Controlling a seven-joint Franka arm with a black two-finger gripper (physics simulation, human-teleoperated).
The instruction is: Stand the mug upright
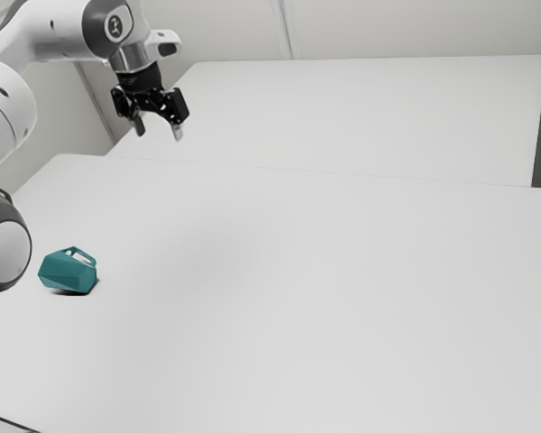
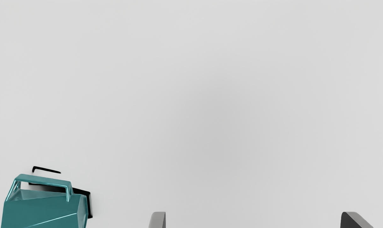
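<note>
Got a glossy, faceted teal mug (image 1: 68, 272) lying sideways, exterior view's lower left, black metallic two-finger gripper (image 1: 159, 133) spread wide upper left, probably held high for clearance tbh.

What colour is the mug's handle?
Teal, like the body; the handle shows best in the wrist view.

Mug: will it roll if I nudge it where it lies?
The mug is on its side, but its flat facets should resist rolling. A push on the raised handle might tip it onto another facet. Its glossy surface looks rigid and perhaps slippery.
</note>
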